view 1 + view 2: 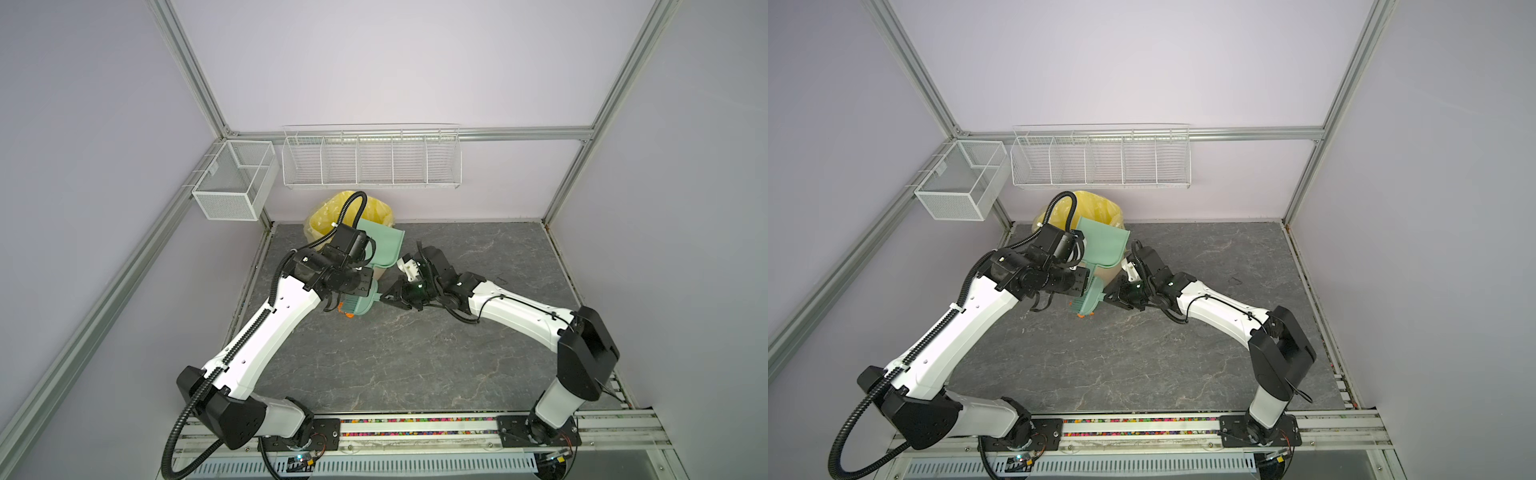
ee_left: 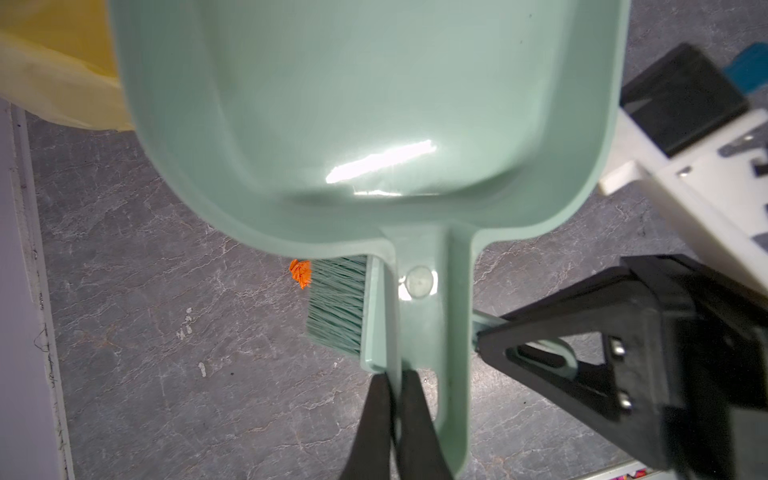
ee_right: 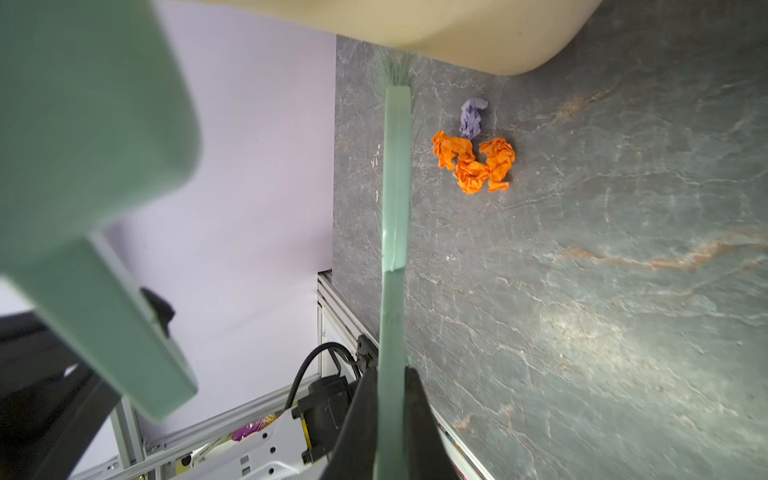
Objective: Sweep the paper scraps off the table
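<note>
Left hand (image 2: 394,376) clamped on dustpan (image 2: 374,104) handle, pan raised by yellow-lined bin (image 1: 328,212), upper centre, still empty. Right hand (image 3: 390,374) clamps brush (image 3: 397,174) beside paper scraps (image 3: 473,162) on counter (image 3: 623,332).

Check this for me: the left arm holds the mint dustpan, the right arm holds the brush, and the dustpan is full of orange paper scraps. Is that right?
Not quite. The dustpan is empty, as the left wrist view shows. The orange paper scraps lie on the table beside the brush, seen in the right wrist view. The rest stands.
</note>
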You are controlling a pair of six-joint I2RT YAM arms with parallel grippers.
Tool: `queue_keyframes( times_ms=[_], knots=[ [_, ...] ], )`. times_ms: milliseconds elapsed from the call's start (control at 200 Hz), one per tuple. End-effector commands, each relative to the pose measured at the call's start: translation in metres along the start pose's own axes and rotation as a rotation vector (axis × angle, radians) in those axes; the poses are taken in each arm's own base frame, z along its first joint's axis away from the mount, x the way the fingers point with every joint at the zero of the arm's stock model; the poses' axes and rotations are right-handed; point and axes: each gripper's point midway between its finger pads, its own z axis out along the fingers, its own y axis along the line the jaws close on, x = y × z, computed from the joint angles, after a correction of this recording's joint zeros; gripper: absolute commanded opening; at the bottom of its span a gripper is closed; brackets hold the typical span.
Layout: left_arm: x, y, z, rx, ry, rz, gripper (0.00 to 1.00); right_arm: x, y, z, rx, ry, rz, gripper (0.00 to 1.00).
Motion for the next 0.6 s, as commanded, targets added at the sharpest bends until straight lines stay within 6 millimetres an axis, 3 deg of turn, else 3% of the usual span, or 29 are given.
queue_keyframes(
  times_ms=[0,205,595],
  knots=[
    [0.004,0.005,-0.009,-0.016,-0.009,-0.027,0.0,-0.01,0.017,0.015,-0.058,-0.037,0.039,0.07],
    [0.01,0.006,-0.01,-0.012,-0.008,-0.035,0.0,-0.008,0.015,0.042,-0.05,-0.013,0.061,0.07],
    [0.015,0.01,-0.01,-0.03,0.002,-0.023,0.0,-0.014,-0.014,0.083,-0.016,0.002,0.143,0.07]
  ],
)
